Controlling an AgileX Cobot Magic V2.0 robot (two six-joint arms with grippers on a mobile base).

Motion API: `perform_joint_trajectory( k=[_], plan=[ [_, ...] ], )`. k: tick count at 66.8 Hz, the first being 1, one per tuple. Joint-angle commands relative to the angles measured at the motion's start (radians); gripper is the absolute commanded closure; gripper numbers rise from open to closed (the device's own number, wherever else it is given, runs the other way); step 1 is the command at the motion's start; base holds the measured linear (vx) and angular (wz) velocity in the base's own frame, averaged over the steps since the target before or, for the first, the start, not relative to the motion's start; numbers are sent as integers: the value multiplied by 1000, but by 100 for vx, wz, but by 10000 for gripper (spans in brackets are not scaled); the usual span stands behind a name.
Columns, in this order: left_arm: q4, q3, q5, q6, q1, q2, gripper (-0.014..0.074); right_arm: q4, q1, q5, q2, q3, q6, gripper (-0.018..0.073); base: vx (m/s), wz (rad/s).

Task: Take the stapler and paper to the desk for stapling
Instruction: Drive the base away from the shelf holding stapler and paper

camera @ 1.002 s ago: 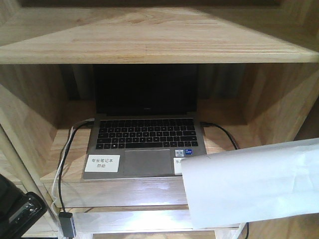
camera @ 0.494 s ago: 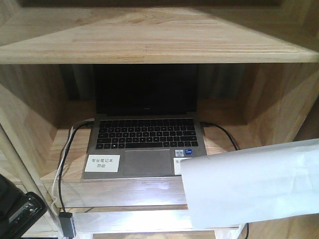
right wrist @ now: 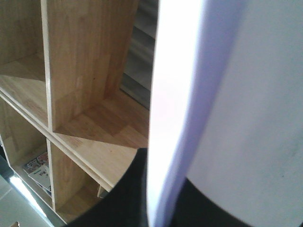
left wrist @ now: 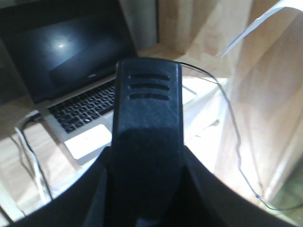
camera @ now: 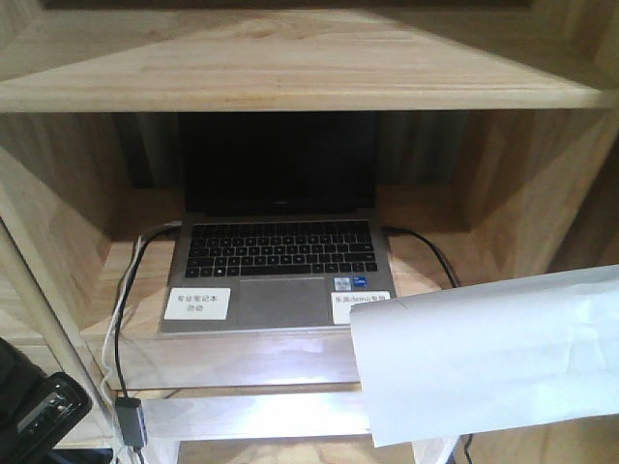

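Paper [camera: 484,353] hides laptop [camera: 276,261] corner in front view only.

We log the paper [camera: 493,353] as a large plain white sheet, faintly creased and curled along its left edge, up in the air at the front view's lower right, and the stapler [left wrist: 147,118] as a black body with three short grooves near its far end, filling mid-frame of the left wrist view.

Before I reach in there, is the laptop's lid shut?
No, the laptop sits open, its keyboard and dark screen showing.
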Motion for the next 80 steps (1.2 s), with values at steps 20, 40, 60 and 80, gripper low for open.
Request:
perform_joint_trajectory(
  k=[20,40,60,80],
  plan=[
    [-30,-32,-112,-6,-2,9,603,6,-6,-60,6,-29,-15,564,-13,-4],
    [-30,-32,-112,-6,-2,9,603,6,-6,-60,6,-29,-15,564,-15,-2],
    [-30,-32,-112,-6,-2,9,603,6,-6,-60,6,-29,-15,564,-11,3],
    [-30,-32,-112,-6,-2,9,603,6,-6,-60,6,-29,-15,564,-6,11]
  ],
)
